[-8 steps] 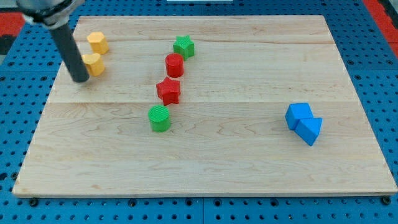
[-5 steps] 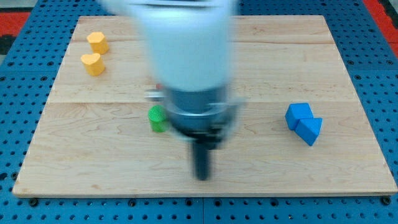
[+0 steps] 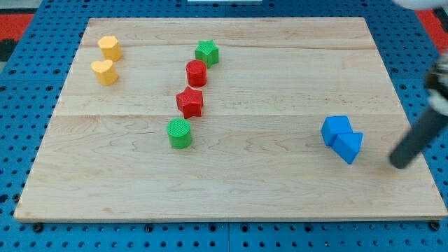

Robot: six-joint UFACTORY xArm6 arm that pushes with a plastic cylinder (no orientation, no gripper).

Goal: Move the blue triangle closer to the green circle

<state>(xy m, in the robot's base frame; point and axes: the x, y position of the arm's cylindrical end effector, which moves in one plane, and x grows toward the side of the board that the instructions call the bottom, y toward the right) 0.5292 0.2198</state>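
Two blue blocks (image 3: 341,138) touch, my tip (image 3: 400,165) just right.

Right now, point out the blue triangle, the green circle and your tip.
blue triangle (image 3: 348,146): camera view, on its top face.
green circle (image 3: 180,130): camera view, on its ridged top.
my tip (image 3: 399,164): camera view, at the rod's very end, to the view's right of the blue triangle, apart from it.
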